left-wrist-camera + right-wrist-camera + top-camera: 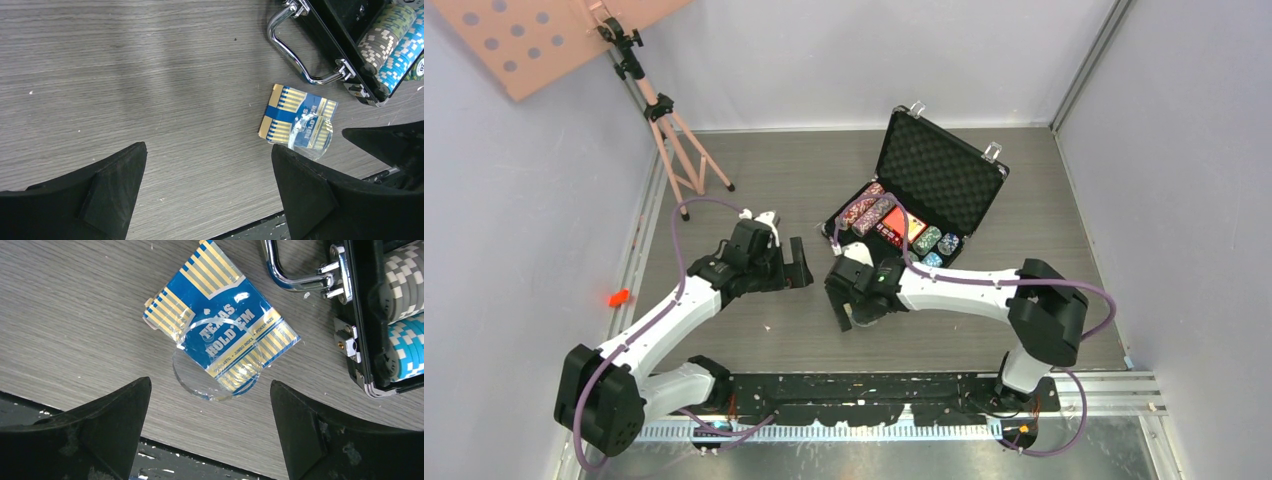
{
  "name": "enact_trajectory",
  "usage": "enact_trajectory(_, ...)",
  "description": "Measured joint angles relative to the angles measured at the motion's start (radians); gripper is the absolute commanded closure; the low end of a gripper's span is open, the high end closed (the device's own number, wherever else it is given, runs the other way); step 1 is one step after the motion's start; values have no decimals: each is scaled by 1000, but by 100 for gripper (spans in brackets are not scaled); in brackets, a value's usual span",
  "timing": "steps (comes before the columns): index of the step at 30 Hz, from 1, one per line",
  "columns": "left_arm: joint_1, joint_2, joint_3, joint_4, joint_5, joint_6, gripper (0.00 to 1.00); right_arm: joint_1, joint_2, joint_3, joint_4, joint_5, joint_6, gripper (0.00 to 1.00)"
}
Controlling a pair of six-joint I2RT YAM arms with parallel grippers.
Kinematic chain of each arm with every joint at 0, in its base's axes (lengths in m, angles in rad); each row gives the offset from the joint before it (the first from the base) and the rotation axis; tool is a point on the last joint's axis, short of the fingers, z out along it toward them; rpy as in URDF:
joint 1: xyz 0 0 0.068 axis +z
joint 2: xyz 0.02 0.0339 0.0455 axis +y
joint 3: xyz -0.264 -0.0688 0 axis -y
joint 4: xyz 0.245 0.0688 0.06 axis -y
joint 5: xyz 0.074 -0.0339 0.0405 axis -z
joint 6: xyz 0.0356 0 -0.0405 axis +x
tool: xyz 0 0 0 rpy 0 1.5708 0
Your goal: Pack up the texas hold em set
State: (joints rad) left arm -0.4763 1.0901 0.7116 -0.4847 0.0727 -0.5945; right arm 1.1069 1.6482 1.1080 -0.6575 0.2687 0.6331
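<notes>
Jaws of left gripper (207,147) and right gripper (210,381) gape wide, empty. Poker chips (407,285) sit in the open briefcase (939,175) beyond; the blue deck (220,335) lies unpacked on the tabletop (75,315) just ahead of them.

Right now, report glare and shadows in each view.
Right wrist: white glare on the blue card deck and the clear disc over it, lettering readable. Left wrist: soft shadow bands across the table, chrome handle glinting. Top: even light, no glare.
</notes>
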Motion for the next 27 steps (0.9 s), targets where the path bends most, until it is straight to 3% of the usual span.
enact_trajectory(22, 1, 3, 0, -3, 48, 50, 0, 0, 121, 74, -28, 16, 31, 20)
enact_trajectory(27, 1, 11, 1, -3, 58, 55, 0, -5, 121, 78, -32, 22, 34, 32)
